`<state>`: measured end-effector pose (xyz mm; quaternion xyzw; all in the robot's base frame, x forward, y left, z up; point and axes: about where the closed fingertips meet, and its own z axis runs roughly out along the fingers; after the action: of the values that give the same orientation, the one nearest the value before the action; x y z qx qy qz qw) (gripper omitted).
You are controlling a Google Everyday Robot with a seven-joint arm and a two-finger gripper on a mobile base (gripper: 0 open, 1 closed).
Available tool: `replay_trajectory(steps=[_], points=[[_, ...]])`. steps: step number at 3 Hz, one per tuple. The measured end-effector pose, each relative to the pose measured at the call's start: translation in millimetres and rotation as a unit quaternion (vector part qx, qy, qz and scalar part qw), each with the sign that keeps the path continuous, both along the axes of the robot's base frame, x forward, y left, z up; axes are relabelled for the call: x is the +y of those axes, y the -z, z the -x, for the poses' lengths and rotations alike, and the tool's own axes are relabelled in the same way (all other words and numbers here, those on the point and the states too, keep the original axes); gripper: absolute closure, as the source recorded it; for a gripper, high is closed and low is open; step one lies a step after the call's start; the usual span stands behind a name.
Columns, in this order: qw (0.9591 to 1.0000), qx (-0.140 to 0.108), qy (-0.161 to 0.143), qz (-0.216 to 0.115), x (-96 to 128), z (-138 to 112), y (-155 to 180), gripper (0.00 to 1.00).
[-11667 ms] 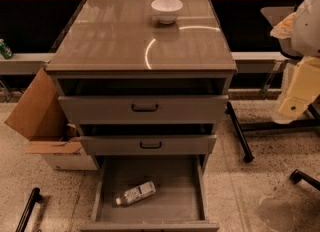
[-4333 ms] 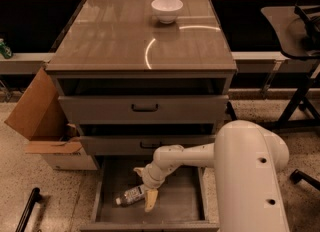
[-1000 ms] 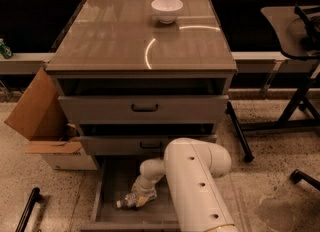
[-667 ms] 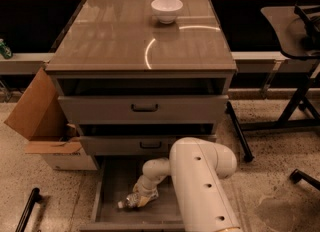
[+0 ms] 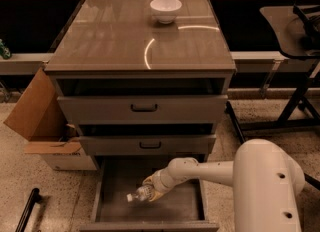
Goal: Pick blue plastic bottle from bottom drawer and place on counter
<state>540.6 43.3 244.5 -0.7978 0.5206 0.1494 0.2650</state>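
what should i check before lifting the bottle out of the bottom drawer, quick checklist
1. Bottom drawer pulled out far enough: ok.
2. Gripper down inside the drawer, at the blue plastic bottle: ok.
3. Bottle firmly held: cannot tell.
4. Clearance past the middle drawer, which juts out above the back of the bottom one: cannot tell.
5. Landing spot on the counter: ok, the white bowl sits near the back edge, and the front is bare.
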Motion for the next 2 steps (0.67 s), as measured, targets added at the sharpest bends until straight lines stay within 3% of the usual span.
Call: replay_trajectory(steps=[2], points=[[0.9999, -0.01, -0.008, -0.007, -1, 6, -13, 1.0]])
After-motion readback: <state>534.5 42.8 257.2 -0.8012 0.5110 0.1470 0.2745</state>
